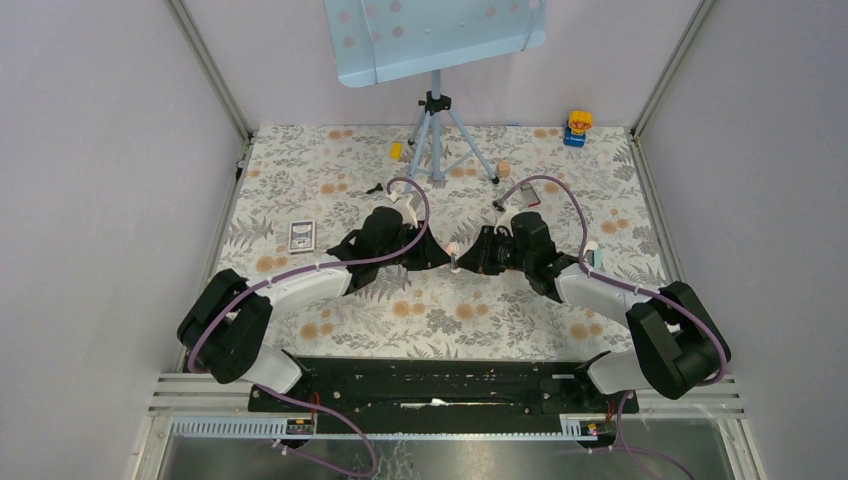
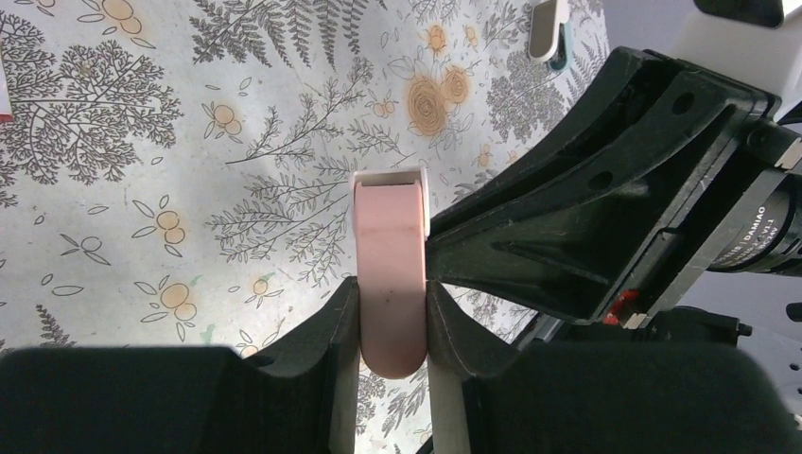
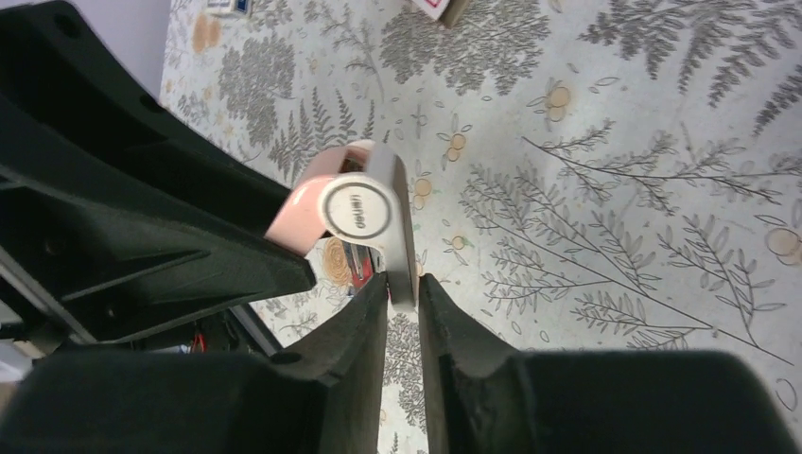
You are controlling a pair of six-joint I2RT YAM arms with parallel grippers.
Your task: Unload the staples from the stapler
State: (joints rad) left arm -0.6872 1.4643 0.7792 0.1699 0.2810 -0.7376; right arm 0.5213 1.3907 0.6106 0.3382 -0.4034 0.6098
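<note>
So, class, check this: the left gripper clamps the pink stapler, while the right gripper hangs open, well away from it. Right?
No. The right gripper is shut on the stapler too, at its pale edge, as the right wrist view shows. The left gripper does clamp the pink stapler.

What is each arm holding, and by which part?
Both hold the stapler: the left fingers clamp its pink body, the right fingers pinch its pale grey end.
</note>
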